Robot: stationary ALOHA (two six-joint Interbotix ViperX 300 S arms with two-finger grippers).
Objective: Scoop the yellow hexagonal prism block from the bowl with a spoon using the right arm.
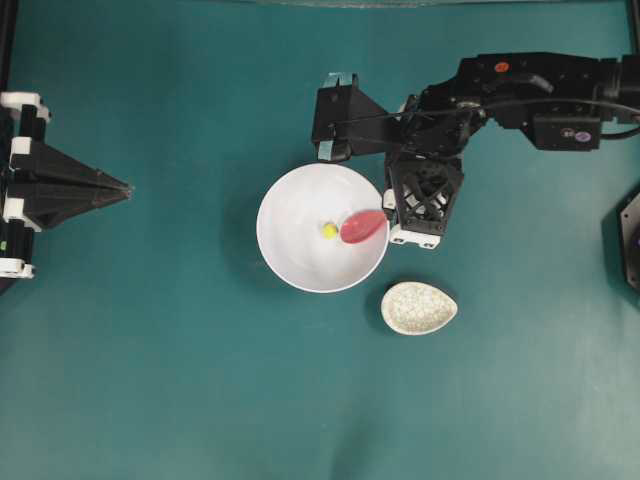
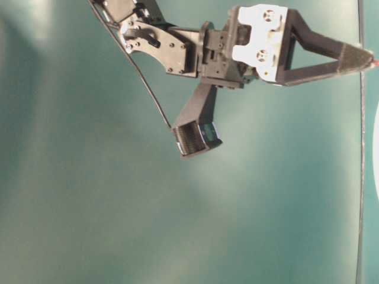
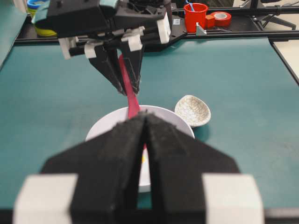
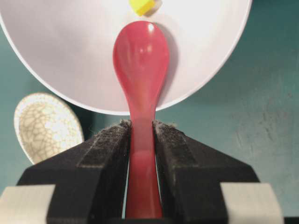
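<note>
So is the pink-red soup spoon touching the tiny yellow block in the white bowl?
Cannot tell: in the right wrist view the spoon tip sits right at the block.

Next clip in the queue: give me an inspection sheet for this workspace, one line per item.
Surface: teal mat, no spills seen.
Job's things: white bowl holds the yellow block; the pink-red spoon has its scoop over the bowl, just short of the block, which is not yet scooped.
Clutter: speckled oval rest beside the bowl, apart from it.
Grippers: right hand shut on the spoon's handle; left hand shut, holding nothing, parked at the mat's left edge.
Cables: a black cable runs along the right arm, off the mat.
Surroundings: red cup and tape rolls behind the mat.
</note>
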